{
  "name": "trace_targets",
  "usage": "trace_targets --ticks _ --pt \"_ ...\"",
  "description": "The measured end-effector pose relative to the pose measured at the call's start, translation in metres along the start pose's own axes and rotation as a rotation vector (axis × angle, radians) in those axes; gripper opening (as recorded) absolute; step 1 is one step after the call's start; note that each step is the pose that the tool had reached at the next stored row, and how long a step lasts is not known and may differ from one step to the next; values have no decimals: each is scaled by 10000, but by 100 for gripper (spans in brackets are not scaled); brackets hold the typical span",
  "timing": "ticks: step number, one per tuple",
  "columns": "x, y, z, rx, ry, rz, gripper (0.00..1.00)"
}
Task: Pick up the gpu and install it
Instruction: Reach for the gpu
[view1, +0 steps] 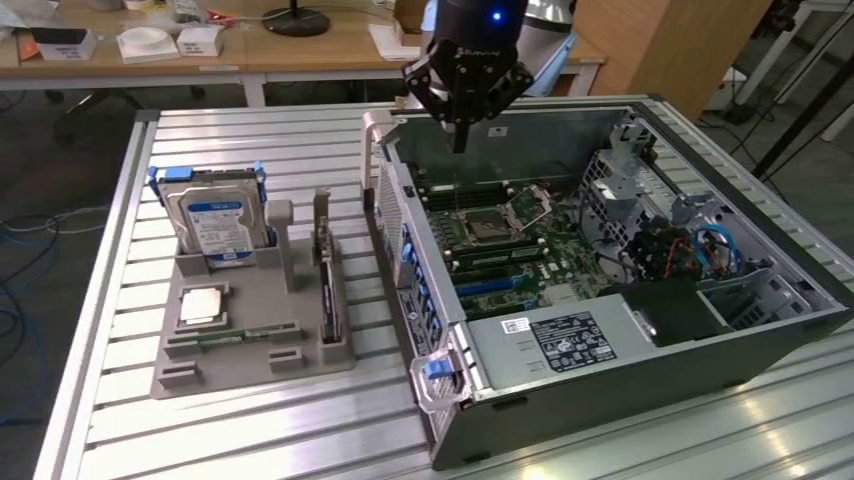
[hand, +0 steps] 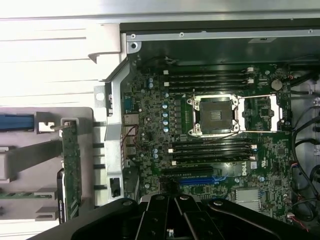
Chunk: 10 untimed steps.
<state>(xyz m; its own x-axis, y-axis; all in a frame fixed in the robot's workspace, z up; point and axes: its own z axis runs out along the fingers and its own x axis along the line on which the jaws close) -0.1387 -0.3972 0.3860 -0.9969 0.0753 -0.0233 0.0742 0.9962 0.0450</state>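
Nothing is done yet: the open computer case (view1: 641, 400) has no card seated on its motherboard (view1: 514, 240), and the gpu (view1: 327, 290) stands on edge in the grey holder (view1: 300, 345) beside the case, not yet picked up. My pincer (view1: 461, 135) is clenched on nothing and hovers over the case's inside, well apart from the gpu, which lies toward the exterior view's left

the gpu (view1: 328, 292) stands on edge in the holder (view1: 264, 300), just beside the open case (view1: 627, 410) on the exterior view's left; the hard drive (view1: 220, 225) stands farther left.
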Motion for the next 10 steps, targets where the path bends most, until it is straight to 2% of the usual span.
trace_targets --ticks 10 --pt "59 -4 20 0 0 0 11"
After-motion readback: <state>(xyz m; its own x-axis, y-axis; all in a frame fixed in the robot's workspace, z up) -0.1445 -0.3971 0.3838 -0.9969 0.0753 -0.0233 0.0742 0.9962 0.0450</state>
